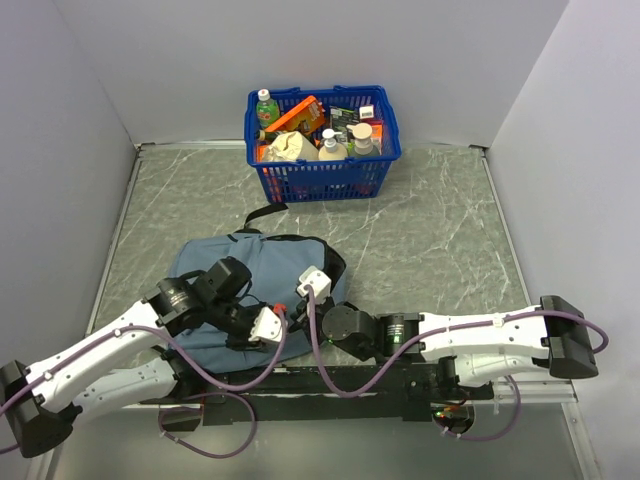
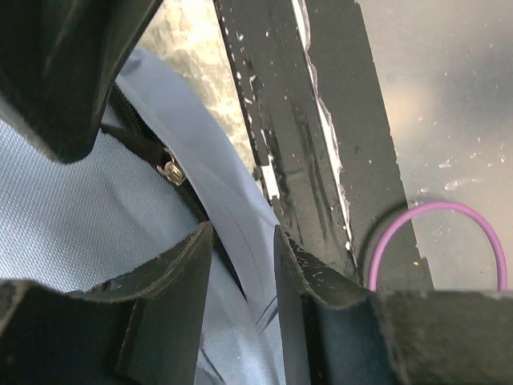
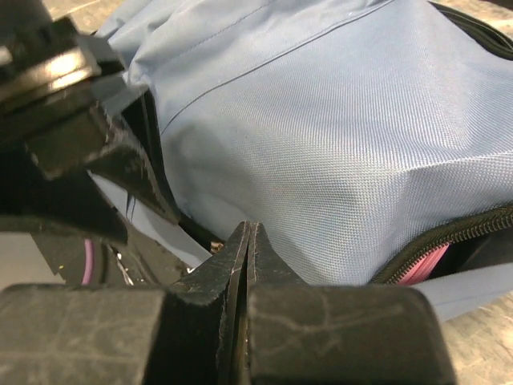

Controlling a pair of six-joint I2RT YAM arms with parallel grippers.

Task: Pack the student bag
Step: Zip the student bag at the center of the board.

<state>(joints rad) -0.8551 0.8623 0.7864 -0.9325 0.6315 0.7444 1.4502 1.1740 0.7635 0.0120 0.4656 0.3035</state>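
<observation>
The student bag lies flat on the table between my two arms, grey-blue with dark zips. My left gripper is at the bag's near edge. In the left wrist view its fingers stand a finger's width apart with a fold of the bag's fabric showing between them, next to a metal zip pull. My right gripper is shut on a zip's pull tab, its tips against the bag's side. Something pink shows through a part-open zip.
A blue plastic basket holding bottles and packets stands at the back centre. The black mounting rail and a purple cable run along the near table edge, just beside the bag. Grey walls close in left, right and back.
</observation>
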